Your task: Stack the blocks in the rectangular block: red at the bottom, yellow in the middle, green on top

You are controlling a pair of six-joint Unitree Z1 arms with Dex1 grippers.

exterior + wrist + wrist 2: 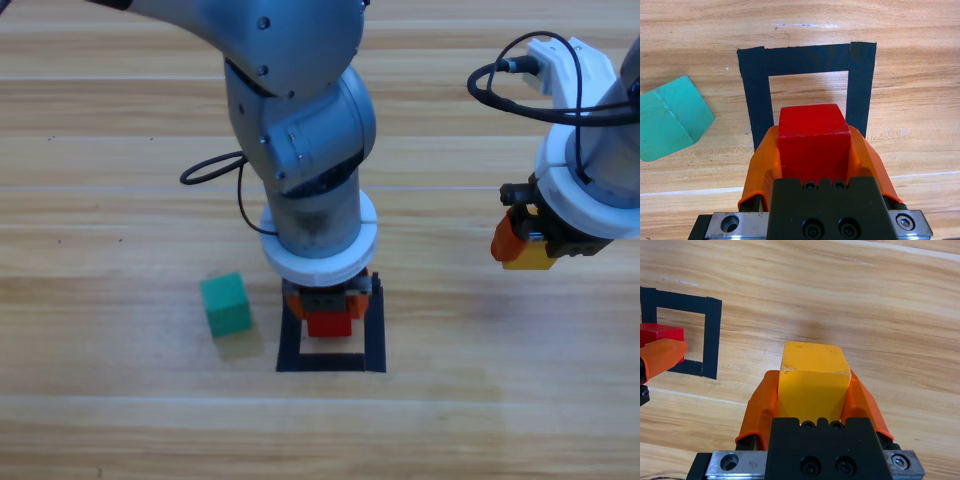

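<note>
Meanwhile the left gripper [329,306] clamps the red cube [329,322] over the black tape rectangle [375,330], the right gripper [528,243] holds the yellow cube [530,255] well off to the right, and the green cube [226,304] sits just left of the tape.

Your left gripper [328,312] sits at table centre, over the 12 o'clock edge of the outline [375,335], with the red cube [329,323] between its jaws. The green cube [226,304] lies just outside the outline at 9 o'clock. Your right gripper [527,245] is well apart at 2 o'clock, the yellow cube [530,255] between its jaws.
</note>
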